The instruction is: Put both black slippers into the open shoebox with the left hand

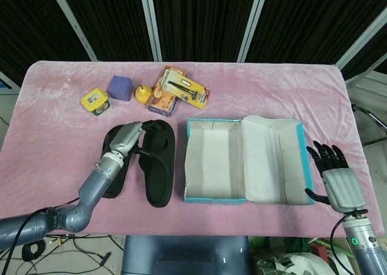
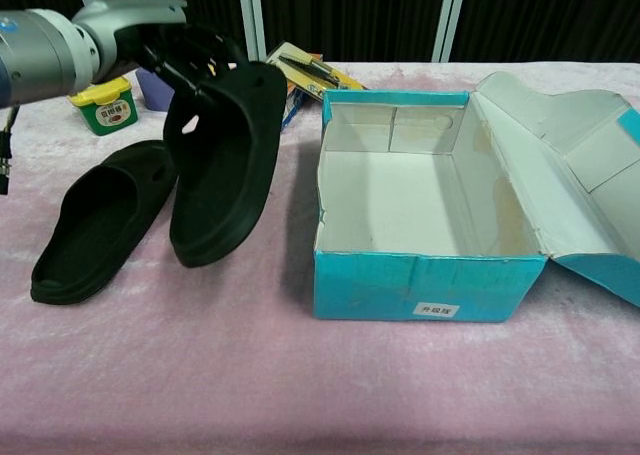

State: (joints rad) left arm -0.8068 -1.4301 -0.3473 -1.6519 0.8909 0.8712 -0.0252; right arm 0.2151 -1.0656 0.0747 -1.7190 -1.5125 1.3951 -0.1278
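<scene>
My left hand (image 1: 126,138) (image 2: 170,45) grips one black slipper (image 1: 156,164) (image 2: 222,160) by its strap and holds it off the table, heel end hanging down, just left of the open shoebox (image 1: 214,161) (image 2: 420,210). The other black slipper (image 2: 95,220) (image 1: 113,143) lies flat on the pink cloth further left, partly hidden under my arm in the head view. The box is empty, its lid (image 1: 272,160) folded open to the right. My right hand (image 1: 334,175) rests open beside the lid's right edge, holding nothing.
Along the back of the table stand a yellow tin (image 1: 95,101) (image 2: 105,105), a purple cube (image 1: 120,87), a small yellow pear (image 1: 141,93) and packaged goods (image 1: 178,90) (image 2: 305,70). Pink cloth (image 1: 272,93) covers the table.
</scene>
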